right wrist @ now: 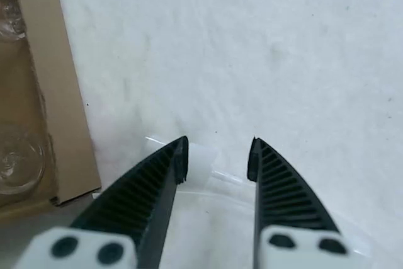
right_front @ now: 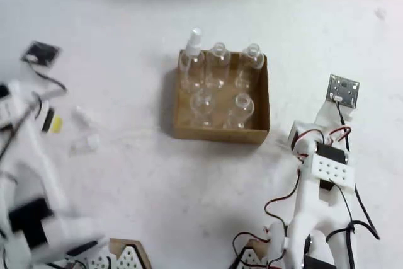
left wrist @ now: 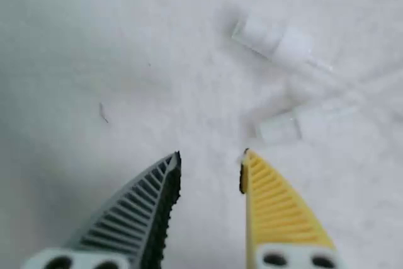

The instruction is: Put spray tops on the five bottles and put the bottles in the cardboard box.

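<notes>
On the white table (right_front: 126, 29), the brown cardboard box (right_front: 220, 134) held five clear bottles (right_front: 218, 61), one wearing a white spray top (right_front: 194, 37). The left gripper (left wrist: 211, 155) hung spread near two loose spray tops (left wrist: 277, 41). The right gripper (right wrist: 217, 146) hung spread over another loose top (right wrist: 201, 159) beside the box.

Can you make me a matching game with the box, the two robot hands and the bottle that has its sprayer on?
1. cardboard box
2. left hand
3. right hand
4. bottle with spray top

a. one yellow finger
b. far left corner of the box
c. holds five bottles
d. both fingers black

Pairs: 1-c, 2-a, 3-d, 4-b.
</notes>
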{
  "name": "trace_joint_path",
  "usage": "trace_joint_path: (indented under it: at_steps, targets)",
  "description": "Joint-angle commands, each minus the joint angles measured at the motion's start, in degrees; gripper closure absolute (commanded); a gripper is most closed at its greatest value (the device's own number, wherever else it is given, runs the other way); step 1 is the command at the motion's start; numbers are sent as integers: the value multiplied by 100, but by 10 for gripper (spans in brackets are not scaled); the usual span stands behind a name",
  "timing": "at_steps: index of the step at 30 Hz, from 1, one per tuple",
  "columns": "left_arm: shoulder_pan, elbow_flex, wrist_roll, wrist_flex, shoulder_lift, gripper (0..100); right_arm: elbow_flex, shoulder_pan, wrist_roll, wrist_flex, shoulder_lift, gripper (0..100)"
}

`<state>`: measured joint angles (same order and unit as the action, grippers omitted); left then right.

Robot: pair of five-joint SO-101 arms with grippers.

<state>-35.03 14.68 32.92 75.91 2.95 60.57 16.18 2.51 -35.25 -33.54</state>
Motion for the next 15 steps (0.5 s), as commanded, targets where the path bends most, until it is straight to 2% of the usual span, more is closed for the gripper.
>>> trace_joint_path:
  at_steps: [1,4,6,11,15]
  targets:
    - [488,-2409,-3182,1987,-1648,850,-35,-31,70,101,4,858]
    - [813,-3314,-4589,2488,-2475,850,-35,-40,70,101,4,858]
    - [980,-3727,-5134,2567,-2897,850,-35,-40,70,101,4,858]
    - [1138,-4097,-5837,2514,-3565,903,-35,-48,70,110,4,858]
    - [1095,-4492,-5943,2505,-4013,977,-35,-48,70,110,4,858]
